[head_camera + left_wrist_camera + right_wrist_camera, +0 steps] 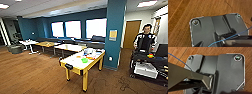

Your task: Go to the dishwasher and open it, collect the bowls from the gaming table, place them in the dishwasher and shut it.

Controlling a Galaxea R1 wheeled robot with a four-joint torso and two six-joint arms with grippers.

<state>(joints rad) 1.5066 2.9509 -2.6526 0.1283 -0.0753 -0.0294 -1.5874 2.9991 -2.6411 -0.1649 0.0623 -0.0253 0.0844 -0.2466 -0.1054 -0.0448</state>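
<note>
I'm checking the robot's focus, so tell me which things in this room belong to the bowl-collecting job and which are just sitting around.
Job:
- gaming table, white top, yellow edge
- lime green bowl on it
- orange bowl on it

Just around:
- wood-topped table
- white table
- teal pillar
- person behind a cart

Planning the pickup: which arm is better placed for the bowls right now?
Neither yet: the gaming table with the lime green bowl stands ahead across the wood floor, roughly centred, favouring no side.
</note>
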